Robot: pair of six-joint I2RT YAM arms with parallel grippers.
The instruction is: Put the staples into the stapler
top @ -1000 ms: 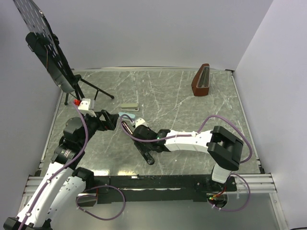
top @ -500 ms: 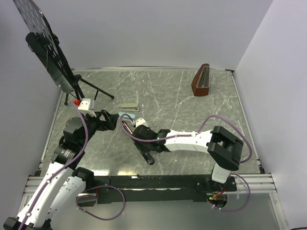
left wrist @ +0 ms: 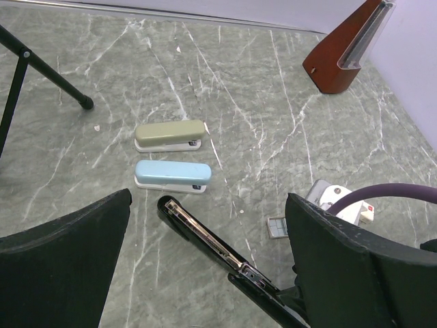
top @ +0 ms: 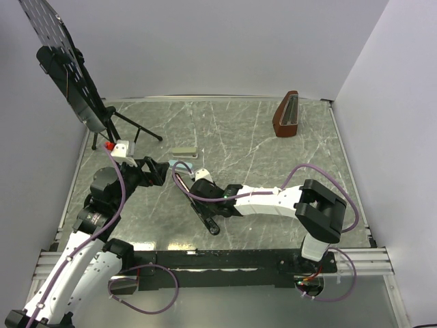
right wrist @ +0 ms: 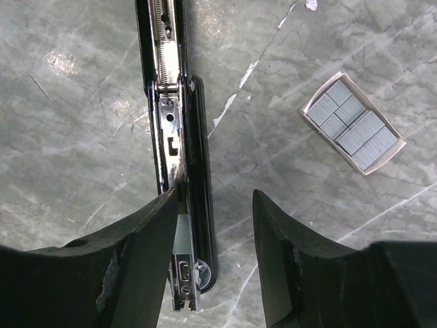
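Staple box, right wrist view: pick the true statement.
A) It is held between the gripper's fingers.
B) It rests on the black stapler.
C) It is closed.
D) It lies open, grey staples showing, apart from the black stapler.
D: the staple box lies open on the table with grey staples showing, clear of the black stapler and outside the open right gripper.

Stapler (right wrist: 171, 130) cut off by top edge; its lower end partly hidden behind right gripper (right wrist: 215, 198) finger.

White arm links (top: 263, 199) with black joints, purple cables (top: 321, 167), broad matte-black jaws, a red-tipped white wrist block (top: 121, 149)
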